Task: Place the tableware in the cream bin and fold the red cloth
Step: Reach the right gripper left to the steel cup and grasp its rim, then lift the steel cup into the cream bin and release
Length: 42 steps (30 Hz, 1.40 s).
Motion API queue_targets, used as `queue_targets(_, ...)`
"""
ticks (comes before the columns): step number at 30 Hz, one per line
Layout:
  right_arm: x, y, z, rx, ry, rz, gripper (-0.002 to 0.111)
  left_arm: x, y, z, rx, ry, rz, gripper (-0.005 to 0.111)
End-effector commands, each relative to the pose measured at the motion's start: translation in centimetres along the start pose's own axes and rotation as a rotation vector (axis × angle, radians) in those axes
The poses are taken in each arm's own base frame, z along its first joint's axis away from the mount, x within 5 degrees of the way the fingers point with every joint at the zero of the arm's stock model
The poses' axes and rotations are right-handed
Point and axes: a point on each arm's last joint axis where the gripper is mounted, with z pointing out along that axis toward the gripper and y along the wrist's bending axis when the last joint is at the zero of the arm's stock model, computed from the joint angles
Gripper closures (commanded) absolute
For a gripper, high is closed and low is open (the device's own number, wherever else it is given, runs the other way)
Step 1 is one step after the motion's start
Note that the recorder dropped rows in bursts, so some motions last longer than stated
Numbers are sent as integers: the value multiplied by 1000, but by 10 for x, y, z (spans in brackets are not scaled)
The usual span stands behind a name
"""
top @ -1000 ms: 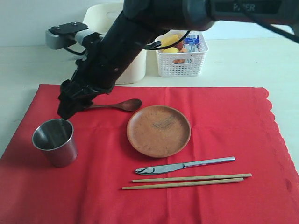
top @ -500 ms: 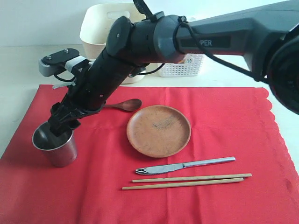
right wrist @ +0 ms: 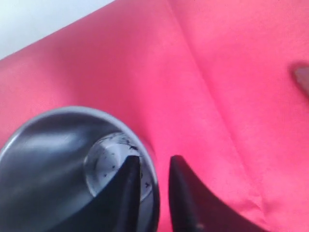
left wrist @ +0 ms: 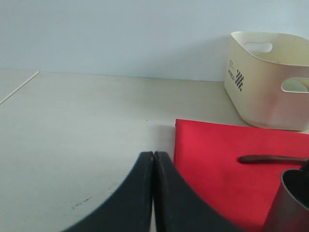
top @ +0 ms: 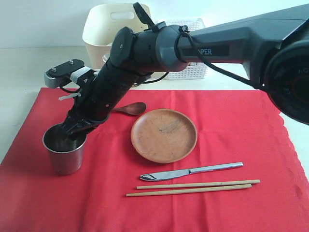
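right gripper (right wrist: 154, 160) straddles the rim of the steel cup (top: 64, 155), one finger inside, one outside, gap narrow; we cannot tell if it pinches the wall. cup upright, long axis vertical, mouth up, on the red cloth (top: 231, 130) near its left edge. left gripper (left wrist: 153, 162) closed, empty.

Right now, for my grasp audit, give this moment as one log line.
right gripper: straddles steel cup rim, grip unconfirmed | left gripper: shut, empty | round brown plate, knife: on red cloth
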Motion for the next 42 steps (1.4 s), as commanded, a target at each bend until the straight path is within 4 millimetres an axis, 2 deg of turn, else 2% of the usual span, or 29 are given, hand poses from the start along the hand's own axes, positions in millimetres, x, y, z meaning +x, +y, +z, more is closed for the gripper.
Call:
queue_targets(1,-1,1,-1,6,3,-17,101,0,0,0,8,-5,-5,104)
queue_targets(4,-1,1,-1,6,3,28,108,0,0,0,8,-5,-5,104)
queue_targets(12,-6,6,-12,2,-11,35,108,0,0,0,8,-5,-5,104)
queue_targets(20,-25,16,-46,44,-111,-4,108,0,0,0,8,-5,-5,104)
queue_targets(24,-36,10,-71,107,-212,-5,108,0,0,0,8,-5,-5,104)
queue_targets(27,-44,0,-96,169,-303,14,108,0,0,0,8,-5,-5,104)
queue_targets(34,-52,-42,-156,347,-543,142,108,0,0,0,8,-5,-5,104)
queue_targets(39,-50,-71,-184,396,-698,291,108,0,0,0,8,-5,-5,104)
queue_targets(42,-48,-83,-192,441,-746,321,108,0,0,0,8,-5,-5,104)
